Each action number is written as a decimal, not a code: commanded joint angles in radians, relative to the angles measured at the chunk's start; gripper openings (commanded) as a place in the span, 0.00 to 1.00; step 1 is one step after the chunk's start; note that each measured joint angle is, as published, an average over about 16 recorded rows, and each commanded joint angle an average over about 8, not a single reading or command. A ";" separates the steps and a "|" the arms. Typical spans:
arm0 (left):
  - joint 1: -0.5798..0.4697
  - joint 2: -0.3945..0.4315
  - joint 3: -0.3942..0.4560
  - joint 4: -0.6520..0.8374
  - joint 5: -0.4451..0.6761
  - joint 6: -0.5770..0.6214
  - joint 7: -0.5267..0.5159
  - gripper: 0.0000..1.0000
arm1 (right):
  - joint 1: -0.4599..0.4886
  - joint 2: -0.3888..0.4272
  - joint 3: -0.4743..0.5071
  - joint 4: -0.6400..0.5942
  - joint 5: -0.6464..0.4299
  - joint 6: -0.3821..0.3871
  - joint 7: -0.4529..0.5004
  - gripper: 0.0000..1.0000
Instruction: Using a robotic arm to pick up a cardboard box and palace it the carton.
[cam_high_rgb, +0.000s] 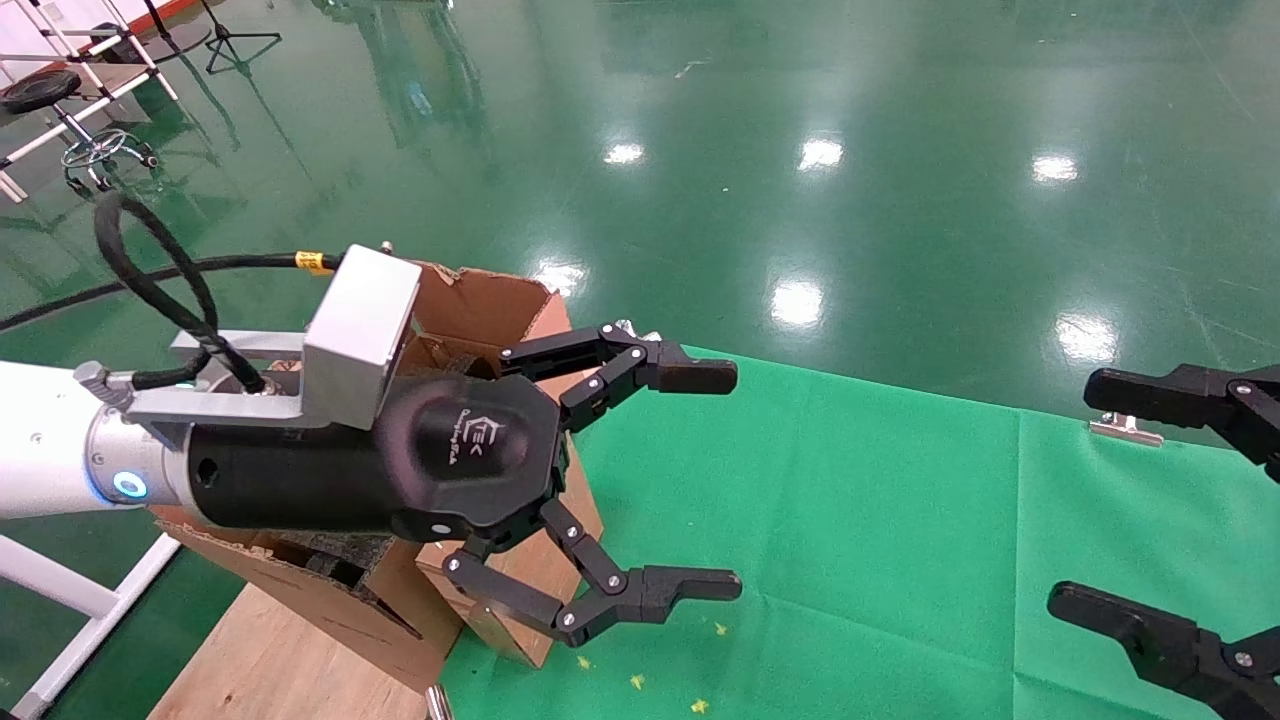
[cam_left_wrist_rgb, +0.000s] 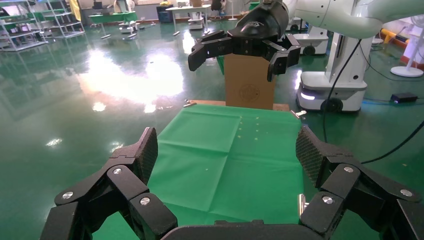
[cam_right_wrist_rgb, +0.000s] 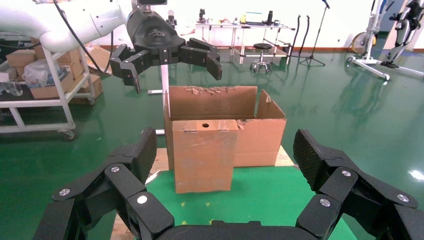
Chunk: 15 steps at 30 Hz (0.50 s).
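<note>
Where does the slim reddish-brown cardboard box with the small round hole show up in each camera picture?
Head view: the slim reddish-brown cardboard box is left of centre, largely hidden behind the open left gripper.
Left wrist view: not in it.
Right wrist view: centre, upright in front of the large torn corrugated carton.
Shared landmark: the green cloth, seen in all three views.

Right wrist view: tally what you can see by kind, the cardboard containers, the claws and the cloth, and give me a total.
Slim cardboard box: 1
Carton: 1
Claws, both open: 2, the left claw and the right claw
Green cloth: 1
Total: 5
</note>
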 joint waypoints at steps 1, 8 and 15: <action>0.000 0.000 0.000 0.000 0.000 0.000 0.000 1.00 | 0.000 0.000 0.000 0.000 0.000 0.000 0.000 1.00; 0.000 0.000 0.000 0.000 0.000 0.000 0.000 1.00 | 0.000 0.000 0.000 0.000 0.000 0.000 0.000 1.00; 0.000 -0.001 0.001 -0.001 0.002 0.000 0.000 1.00 | 0.000 0.000 0.000 0.000 0.000 0.000 0.000 0.98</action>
